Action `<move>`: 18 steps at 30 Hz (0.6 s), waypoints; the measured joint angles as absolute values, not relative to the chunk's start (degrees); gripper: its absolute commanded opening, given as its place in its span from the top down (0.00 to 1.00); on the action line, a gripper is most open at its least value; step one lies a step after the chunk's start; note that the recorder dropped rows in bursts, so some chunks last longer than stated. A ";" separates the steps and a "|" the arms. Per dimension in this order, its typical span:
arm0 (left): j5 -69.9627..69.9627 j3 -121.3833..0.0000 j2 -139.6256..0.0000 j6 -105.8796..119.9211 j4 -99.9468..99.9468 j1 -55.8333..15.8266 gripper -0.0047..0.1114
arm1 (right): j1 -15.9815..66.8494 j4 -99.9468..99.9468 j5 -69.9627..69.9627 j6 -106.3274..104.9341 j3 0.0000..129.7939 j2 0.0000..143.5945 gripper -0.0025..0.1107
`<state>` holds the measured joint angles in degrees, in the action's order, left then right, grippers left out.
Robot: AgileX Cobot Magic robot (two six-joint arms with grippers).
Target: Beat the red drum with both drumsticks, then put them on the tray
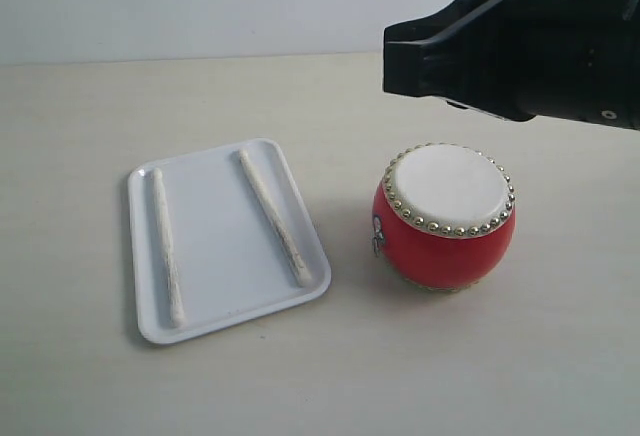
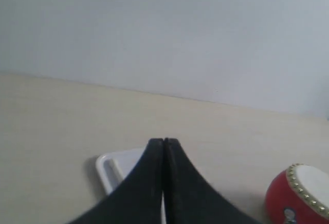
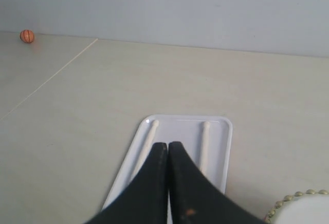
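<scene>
The white tray (image 1: 215, 236) lies left of centre with two pale drumsticks on it, one (image 1: 167, 246) along its left side and one (image 1: 274, 218) slanting along its right side. The red drum (image 1: 446, 218) with its cream skin and gold studs stands upright to the right of the tray. My right gripper (image 1: 392, 58) hangs shut and empty high above the table. In the right wrist view its jaws (image 3: 167, 145) are pressed together over the tray (image 3: 177, 126). My left gripper (image 2: 163, 142) is also shut and empty, with a tray corner (image 2: 105, 165) and the drum (image 2: 298, 196) beyond it.
A small orange ball (image 3: 27, 36) rests far off on the beige table near the wall. The black right arm (image 1: 540, 36) fills the upper right of the exterior view. Pale table surface surrounds the tray and the drum.
</scene>
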<state>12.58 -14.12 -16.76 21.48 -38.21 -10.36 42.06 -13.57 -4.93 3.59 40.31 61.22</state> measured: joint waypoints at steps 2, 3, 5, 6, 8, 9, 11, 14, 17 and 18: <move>13.23 -13.91 -16.76 4.34 -23.90 -10.36 0.96 | 42.06 -13.57 -4.93 3.59 40.31 61.22 0.98; 13.80 -13.79 -16.76 -3.72 -16.65 -10.36 0.96 | 42.06 -13.57 -4.93 3.59 40.31 61.22 0.98; 14.96 -13.70 -16.76 -15.79 -5.71 -10.36 0.96 | 42.06 -13.57 -4.93 3.59 40.31 61.22 0.98; 15.21 -13.66 -16.76 -20.78 -1.21 -10.36 0.96 | 42.06 -13.57 -4.93 3.59 40.31 61.22 0.98; 15.65 -13.66 -16.76 -26.24 4.77 -10.36 0.96 | 42.06 -13.57 -4.93 3.59 40.31 61.22 0.98; 15.79 -13.66 -16.76 -27.82 6.47 -10.36 0.96 | 42.06 -13.57 -4.93 3.59 40.31 61.22 0.98; 15.90 -13.56 -16.76 -28.98 8.11 -10.36 0.96 | 42.06 -13.57 -4.93 3.59 40.31 61.22 0.98; 15.13 -12.27 -16.76 -28.93 8.96 -10.36 0.96 | 42.06 -13.57 -4.93 3.59 40.31 61.22 0.98; 12.92 -9.72 -16.76 -28.33 9.21 -10.36 0.96 | 42.06 -13.57 -4.93 3.59 40.31 61.22 0.98; 11.91 -8.50 -16.65 -27.83 9.21 -10.36 0.96 | 42.06 -13.57 -4.93 3.59 40.31 61.22 0.98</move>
<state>11.91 -8.50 -16.65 -27.83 9.21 -10.36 42.06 -13.57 -4.93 3.59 40.31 61.22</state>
